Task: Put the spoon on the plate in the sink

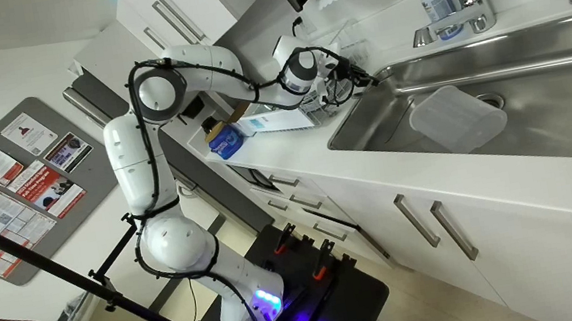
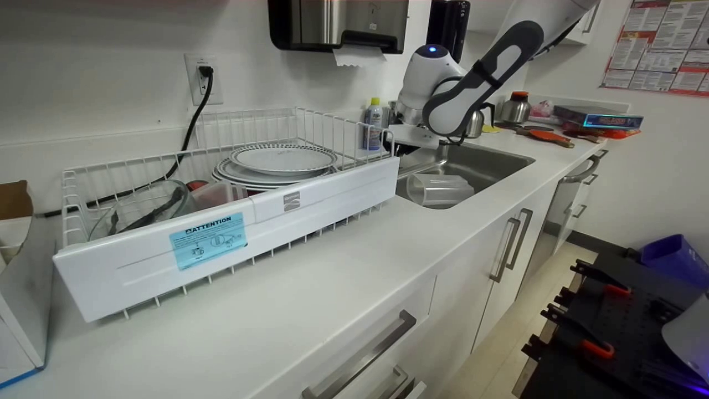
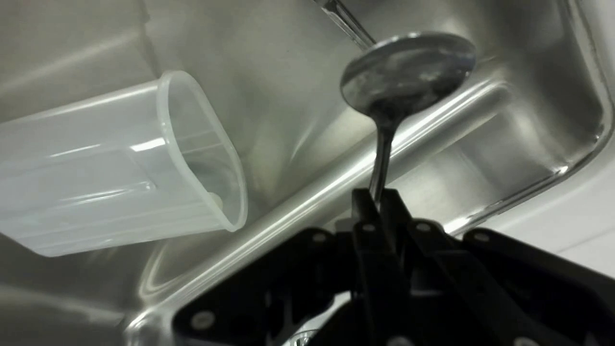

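The shiny, oval-bowled metal spoon hangs over the rectangular steel sink; at six o'clock in the wrist view the black two-fingered hand, nearly closed, pinches the handle, presumably leaving the bowl free for placing. Toward nine o'clock a translucent plastic tub lies on its side; no plate can be made out there.
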Tool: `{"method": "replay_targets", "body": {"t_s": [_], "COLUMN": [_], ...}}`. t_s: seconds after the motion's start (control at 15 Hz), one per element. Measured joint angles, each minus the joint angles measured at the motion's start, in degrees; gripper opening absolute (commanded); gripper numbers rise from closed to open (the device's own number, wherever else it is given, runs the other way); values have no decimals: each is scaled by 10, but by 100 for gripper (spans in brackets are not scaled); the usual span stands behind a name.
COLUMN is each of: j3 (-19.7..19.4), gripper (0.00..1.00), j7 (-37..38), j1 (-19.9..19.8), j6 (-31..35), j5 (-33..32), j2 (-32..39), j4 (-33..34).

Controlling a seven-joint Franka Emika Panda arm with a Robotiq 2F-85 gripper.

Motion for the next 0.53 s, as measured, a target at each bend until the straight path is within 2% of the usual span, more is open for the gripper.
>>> {"method": "replay_targets", "body": {"t_s": [0.27, 0.53], "j3": [-15, -57], "gripper": [2, 2], "j7": [-10, -10], "j1": [12, 36], "j6": [0, 4], "j5": [26, 40], "j2": [6, 50], "j4": [1, 26]}}
